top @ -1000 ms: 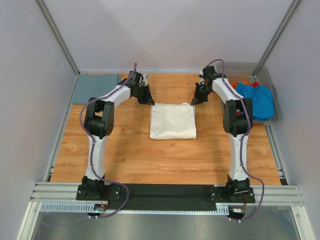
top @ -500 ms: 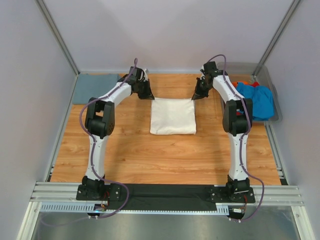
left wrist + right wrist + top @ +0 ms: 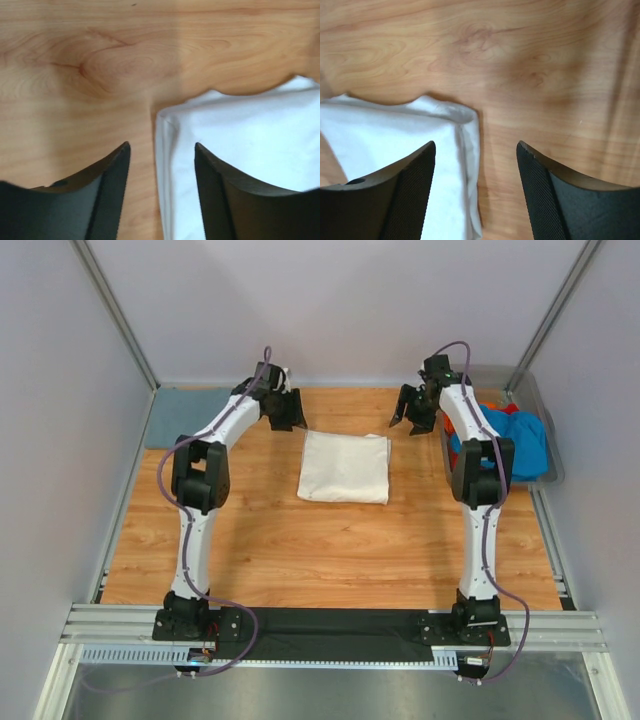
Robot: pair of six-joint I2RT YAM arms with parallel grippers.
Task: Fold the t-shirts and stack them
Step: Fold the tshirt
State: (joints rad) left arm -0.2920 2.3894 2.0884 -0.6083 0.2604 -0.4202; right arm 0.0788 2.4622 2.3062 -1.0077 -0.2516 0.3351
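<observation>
A cream-white t-shirt [image 3: 345,467] lies folded into a flat rectangle on the middle of the wooden table. My left gripper [image 3: 288,421] hovers open just beyond its far left corner; in the left wrist view the gripper [image 3: 162,145] straddles the shirt's [image 3: 250,145] corner edge with nothing clamped. My right gripper [image 3: 411,420] is open past the far right corner, and the right wrist view has this gripper [image 3: 476,143] above the shirt's [image 3: 395,137] folded corner, apart from it. A grey-blue t-shirt [image 3: 190,415] lies folded at the far left.
A clear grey plastic bin [image 3: 548,445] stands at the far right edge, holding a bright blue shirt [image 3: 518,438] and an orange-red one [image 3: 487,407]. Grey walls close in the table on three sides. The arm bases sit on a metal rail [image 3: 330,625] at the near edge.
Both grippers were shut on the cream shirt's far corners, carried them farther back, then opened and let go. The right gripper has drawn away toward the bin.
</observation>
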